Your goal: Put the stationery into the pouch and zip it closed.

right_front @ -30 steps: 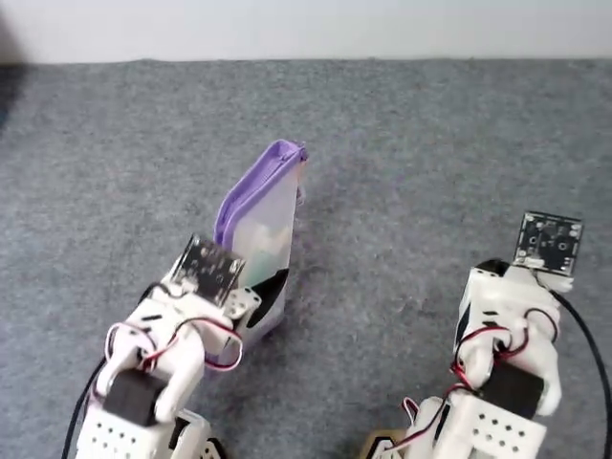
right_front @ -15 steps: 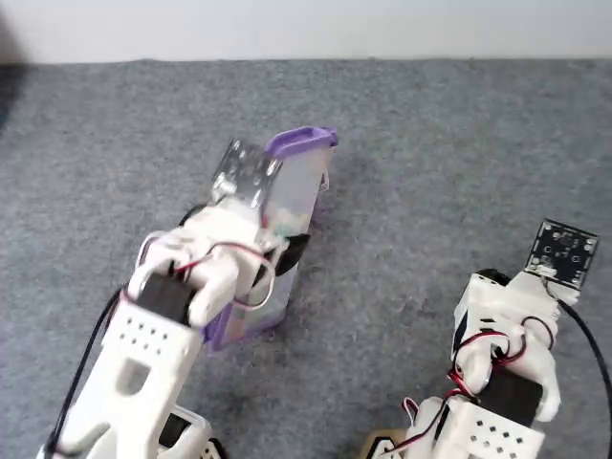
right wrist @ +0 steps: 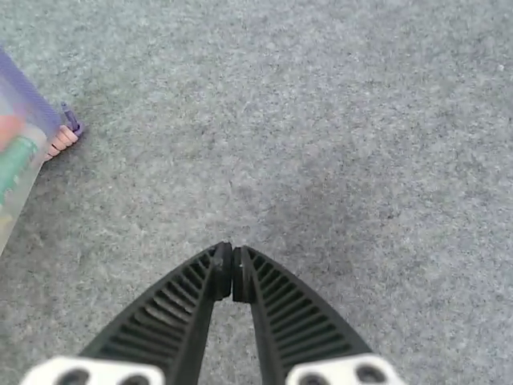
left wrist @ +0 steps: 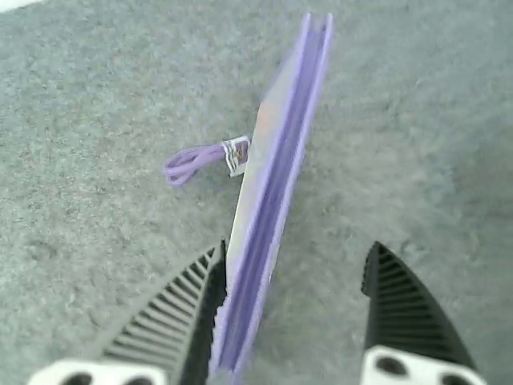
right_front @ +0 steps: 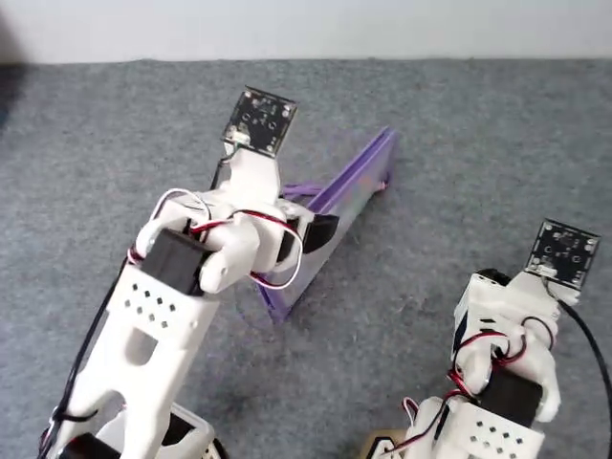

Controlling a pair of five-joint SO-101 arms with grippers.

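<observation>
Left wrist view: left claw [left wrist: 298,309] gapes wide astride the edge-on pouch [left wrist: 276,160], probably to steady it; high view: right claw [right wrist: 232,273], pinched shut and empty, hangs at lower right over the worktop [right wrist: 361,120].

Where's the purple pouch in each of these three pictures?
High view: pouch standing on edge at centre, beside the left arm.
Left wrist view: pouch between the open tool's fingers.
Right wrist view: pouch's end at the frame's edge, apart from the shut tool.
Shared landmark: the grey mat.
</observation>
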